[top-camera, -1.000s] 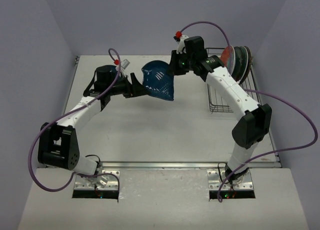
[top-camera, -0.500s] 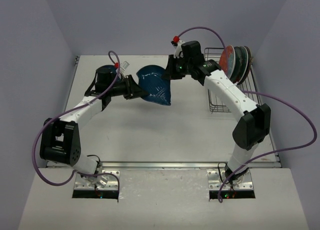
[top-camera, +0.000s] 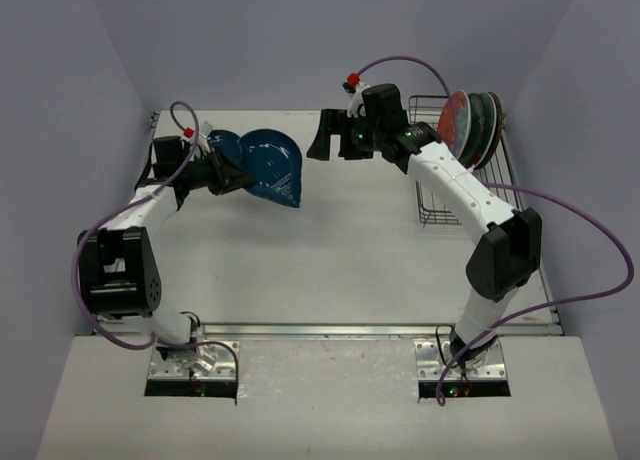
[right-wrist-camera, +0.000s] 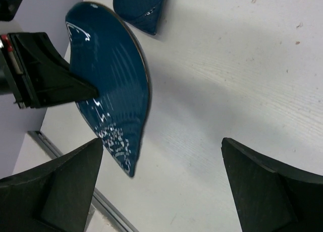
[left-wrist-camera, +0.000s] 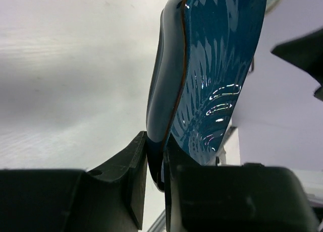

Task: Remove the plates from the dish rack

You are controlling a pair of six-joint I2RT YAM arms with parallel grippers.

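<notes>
Start at the dish rack [top-camera: 437,212]: its near end shows only bare wire, so I judge those slots are already unloaded. Well to the left of the rack, your left fingers [left-wrist-camera: 154,159] are clamped on the rim of a blue plate [left-wrist-camera: 212,85], one finger on each face, and the plate hangs tilted above the bench [top-camera: 350,260]. A rim pinch is about the only hold a thin dish gives two fingers. It rides tilted, not upright the way plates stand in the rack. Between that plate and the rack, your right fingers [top-camera: 322,140] stand wide apart with nothing in them, free for the next one. Far left of the rack, a dark plate [right-wrist-camera: 141,7] lies on the bench, likely the spot to set this one. At the rack's far end, a red-orange plate [top-camera: 453,118] and teal-green plates [top-camera: 482,125] stand on edge, waiting.
</notes>
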